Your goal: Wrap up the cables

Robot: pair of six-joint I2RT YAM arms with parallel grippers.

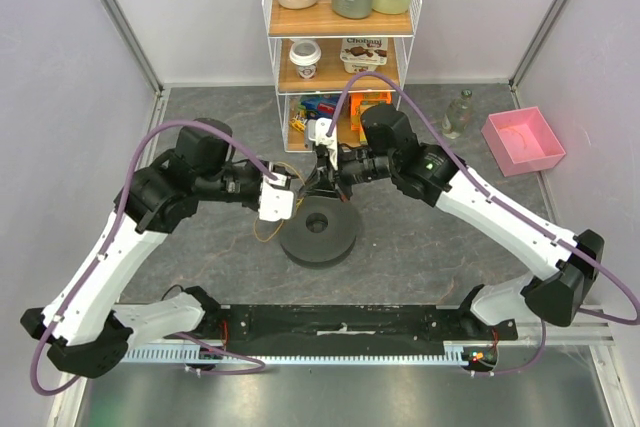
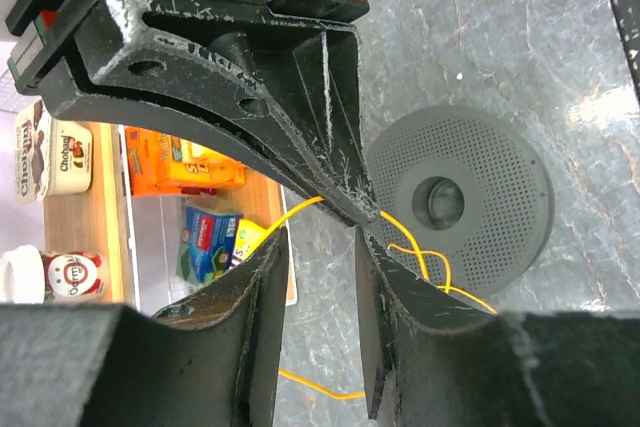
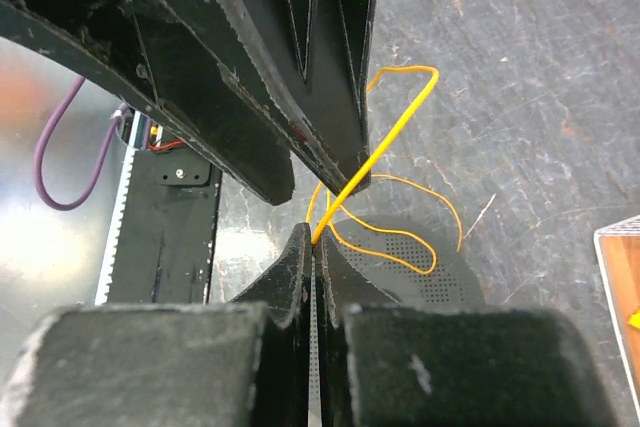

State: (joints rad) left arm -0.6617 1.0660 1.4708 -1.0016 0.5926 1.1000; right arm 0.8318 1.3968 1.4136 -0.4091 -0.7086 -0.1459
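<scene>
The thin yellow cable (image 3: 400, 119) rises from my right gripper (image 3: 318, 239), which is shut on it just above the dark grey spool (image 1: 320, 235). Loose loops of it hang over the spool's perforated top (image 3: 440, 277). In the left wrist view the cable (image 2: 410, 247) runs from the right gripper's tip over the spool (image 2: 480, 197), and another strand crosses the floor between my fingers. My left gripper (image 2: 320, 239) is open and empty, tip to tip with the right one. In the top view both grippers, left (image 1: 303, 185) and right (image 1: 322, 182), meet just behind the spool.
A white wire shelf rack (image 1: 340, 42) with bottles, cups and boxes stands just behind the grippers. A pink bin (image 1: 523, 139) and a small clear bottle (image 1: 458, 112) sit at the back right. A black rail (image 1: 350, 322) runs along the near edge.
</scene>
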